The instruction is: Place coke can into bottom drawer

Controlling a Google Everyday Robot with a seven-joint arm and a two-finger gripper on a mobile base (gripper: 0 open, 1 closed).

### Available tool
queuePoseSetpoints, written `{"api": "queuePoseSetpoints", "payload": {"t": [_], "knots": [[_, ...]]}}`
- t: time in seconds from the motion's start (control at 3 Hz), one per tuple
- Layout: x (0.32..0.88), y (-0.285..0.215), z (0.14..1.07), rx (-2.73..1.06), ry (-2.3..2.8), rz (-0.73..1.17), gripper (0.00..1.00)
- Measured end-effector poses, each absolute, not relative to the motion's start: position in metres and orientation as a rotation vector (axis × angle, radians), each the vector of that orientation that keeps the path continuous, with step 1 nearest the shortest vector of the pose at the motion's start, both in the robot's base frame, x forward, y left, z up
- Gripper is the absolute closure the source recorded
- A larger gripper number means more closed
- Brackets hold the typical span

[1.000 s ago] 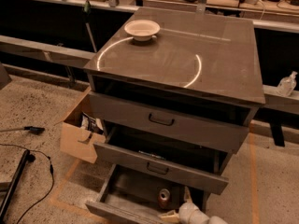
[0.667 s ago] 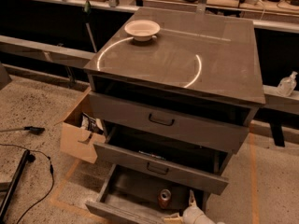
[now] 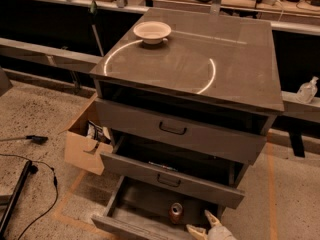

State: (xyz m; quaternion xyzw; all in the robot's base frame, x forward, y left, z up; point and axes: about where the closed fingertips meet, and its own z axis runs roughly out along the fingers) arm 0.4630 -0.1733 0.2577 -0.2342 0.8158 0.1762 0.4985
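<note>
One coke can (image 3: 175,212) (upright) in bottom drawer (image 3: 141,204) | pincer (image 3: 201,223) beside, seemingly parted

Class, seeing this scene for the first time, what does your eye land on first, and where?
A grey cabinet fills the middle, its three drawers pulled out like steps, a pale bowl on top at the far left. In the bottom drawer a red coke can stands upright; just right of it, at the picture's lower edge, the gripper is open.
</note>
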Motion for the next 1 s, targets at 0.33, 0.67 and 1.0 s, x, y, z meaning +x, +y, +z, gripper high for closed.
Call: {"api": "queuePoseSetpoints", "payload": {"t": [0.33,0.67,1.0], "knots": [[0.443,-0.199,0.274,-0.582,2.037,0.412,0.59],[0.428,-0.233,0.291,-0.615,2.124,0.442,0.84],[0.418,-0.250,0.287,-0.627,2.157,0.432,0.88]]}}
